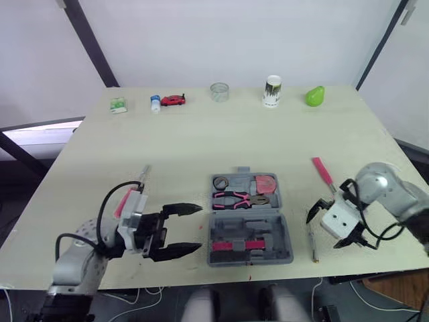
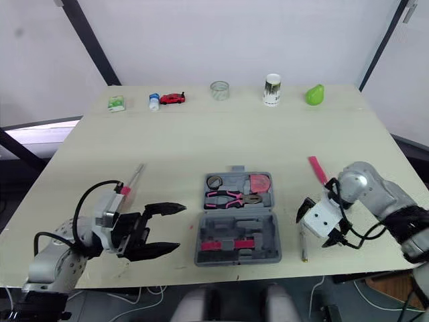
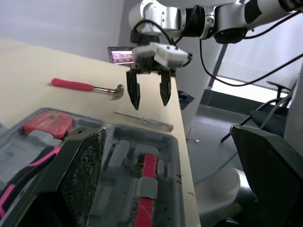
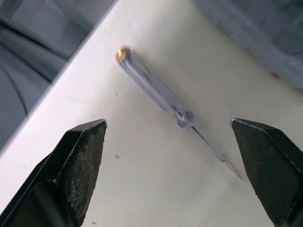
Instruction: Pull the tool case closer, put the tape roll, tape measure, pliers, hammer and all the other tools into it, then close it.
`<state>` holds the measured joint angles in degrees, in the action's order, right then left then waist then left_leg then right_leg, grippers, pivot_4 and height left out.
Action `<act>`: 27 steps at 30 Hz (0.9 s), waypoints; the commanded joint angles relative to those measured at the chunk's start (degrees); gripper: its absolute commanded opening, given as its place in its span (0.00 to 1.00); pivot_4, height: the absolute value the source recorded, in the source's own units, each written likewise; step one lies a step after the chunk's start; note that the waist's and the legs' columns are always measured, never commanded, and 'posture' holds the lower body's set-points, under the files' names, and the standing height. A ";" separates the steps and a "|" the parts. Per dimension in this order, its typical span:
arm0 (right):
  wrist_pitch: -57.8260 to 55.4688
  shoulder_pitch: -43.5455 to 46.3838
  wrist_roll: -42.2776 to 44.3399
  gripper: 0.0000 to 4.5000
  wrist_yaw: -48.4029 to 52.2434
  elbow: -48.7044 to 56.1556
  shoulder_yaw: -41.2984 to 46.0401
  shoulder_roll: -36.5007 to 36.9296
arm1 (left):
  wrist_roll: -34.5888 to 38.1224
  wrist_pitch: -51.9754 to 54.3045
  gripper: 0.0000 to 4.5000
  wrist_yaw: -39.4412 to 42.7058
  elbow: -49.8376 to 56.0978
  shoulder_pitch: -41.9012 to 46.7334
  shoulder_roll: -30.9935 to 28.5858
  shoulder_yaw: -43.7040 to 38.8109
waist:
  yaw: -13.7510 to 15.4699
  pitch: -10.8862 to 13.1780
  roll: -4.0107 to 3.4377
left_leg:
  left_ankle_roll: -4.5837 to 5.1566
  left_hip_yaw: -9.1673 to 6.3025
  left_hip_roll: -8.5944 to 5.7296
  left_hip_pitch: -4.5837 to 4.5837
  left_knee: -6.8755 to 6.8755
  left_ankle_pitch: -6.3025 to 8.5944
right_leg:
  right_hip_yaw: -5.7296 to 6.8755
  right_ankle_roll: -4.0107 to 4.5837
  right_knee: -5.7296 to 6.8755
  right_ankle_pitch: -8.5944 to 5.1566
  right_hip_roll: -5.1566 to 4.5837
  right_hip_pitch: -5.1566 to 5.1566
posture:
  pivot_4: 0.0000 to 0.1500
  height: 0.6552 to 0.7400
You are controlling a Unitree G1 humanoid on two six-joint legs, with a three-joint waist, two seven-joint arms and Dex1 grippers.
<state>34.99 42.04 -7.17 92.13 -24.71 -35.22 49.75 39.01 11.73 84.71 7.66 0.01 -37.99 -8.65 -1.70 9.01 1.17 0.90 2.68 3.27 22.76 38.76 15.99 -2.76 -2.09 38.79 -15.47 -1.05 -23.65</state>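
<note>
tool case (image 1: 268,231): open and flat on the table (image 1: 188,147), close to the front edge, between the two grippers
far half of case: holds a tape roll (image 1: 220,182), pink-handled pliers (image 1: 234,198) and a red tape measure (image 1: 266,182)
near half of case: grey moulded slots, with a pink-red piece (image 1: 234,245) seated in one
screwdriver (image 4: 161,97): clear handle with a brass cap, lying on the table just right of the case, near the front edge
right gripper (image 3: 150,103): pointed down over the screwdriver, fingers spread wide to either side of it, holding nothing
hammer (image 1: 322,170): pink handle, lying on the table beyond the right gripper, apart from the case
left gripper (image 1: 198,229): just left of the case, fingers spread wide toward it, empty
pink-handled tool (image 1: 143,177): on the table left of the case, partly hidden by the left arm; its kind cannot be told
far edge: green packet (image 1: 118,104), small bottle (image 1: 155,102), red toy car (image 1: 173,100), clear cup (image 1: 219,91), white cup (image 1: 272,90), green pear-shaped object (image 1: 314,96)
</note>
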 commanded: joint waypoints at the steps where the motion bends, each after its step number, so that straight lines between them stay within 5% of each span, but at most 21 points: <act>1: 5.74 3.10 -4.09 0.98 -0.04 -7.30 -1.46 -3.17 | 1.33 -0.40 1.00 -0.21 2.96 -1.15 -0.94 -1.83 | -0.06 0.01 -0.02 | 0.00 0.00 0.00 -0.02 0.02 0.00 | -0.02 0.00 0.04 0.00 0.00 0.00 | 1.00 1.00; 4: 9.05 4.05 -5.85 0.86 0.18 -11.96 -2.90 -5.94 | 1.23 -0.83 1.00 -0.63 3.21 -1.75 -0.90 -2.08 | 0.20 0.02 -0.04 | 0.00 0.00 -0.01 -0.04 0.09 0.00 | -0.01 0.01 0.08 0.00 -0.04 0.01 | 1.00 1.00; 7: 10.19 3.81 -6.30 0.58 0.15 -13.50 -3.65 -7.50 | 1.18 -1.11 1.00 -1.47 4.15 -2.49 -0.47 -1.95 | 0.45 0.03 -0.05 | 0.00 0.01 0.01 -0.07 0.20 0.00 | -0.02 0.01 0.13 0.01 -0.03 0.02 | 1.00 1.00; 12: 9.73 2.55 -4.91 0.24 0.24 -12.67 -2.30 -6.39 | 0.61 -2.65 1.00 -1.51 4.00 -4.22 0.01 -1.69 | 0.81 0.03 -0.06 | 0.00 0.00 0.02 -0.10 0.22 0.00 | -0.01 0.02 0.16 0.01 -0.04 0.07 | 1.00 1.00; 13: 9.23 1.84 -4.67 0.08 -0.30 -12.31 -1.29 -5.44 | 0.47 -2.94 1.00 -1.61 3.94 -4.29 0.23 -1.45 | 0.96 0.03 -0.06 | 0.00 0.01 0.01 -0.10 0.23 0.00 | -0.01 0.01 0.16 0.01 -0.04 0.07 | 1.00 1.00; 14: 8.59 0.65 -4.25 0.02 -1.27 -11.99 -0.05 -4.11 | 0.36 -3.19 1.00 -1.77 3.88 -4.25 0.51 -1.21 | 1.12 0.03 -0.06 | 0.00 0.01 0.01 -0.10 0.26 0.00 | 0.00 0.01 0.16 0.01 -0.05 0.08 | 1.00 1.00; 22: -11.31 -19.70 7.28 0.01 -8.04 7.71 15.01 10.14 | -0.53 -5.21 1.00 -1.76 1.71 -3.82 1.75 -0.26 | 2.44 0.04 -0.08 | 0.00 0.04 -0.06 0.02 0.39 0.01 | 0.11 0.01 0.11 0.00 -0.26 0.15 | 1.00 1.00; 27: -52.06 -43.41 19.64 0.01 -26.47 36.93 39.62 11.71 | -0.68 -5.74 1.00 -1.76 -0.07 -2.80 2.20 0.24 | 2.10 0.02 -0.15 | 0.00 0.00 0.00 -0.01 0.39 0.01 | 0.10 0.01 0.19 0.00 0.04 0.17 | 1.00 1.00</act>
<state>-5.55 -0.60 8.42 71.34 4.60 -2.86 61.68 38.15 6.80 82.59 7.47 -3.04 -35.87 -8.31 0.40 9.03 1.02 0.91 2.69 3.28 22.73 39.15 15.99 -2.66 -2.07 39.00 -15.47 -0.99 -23.49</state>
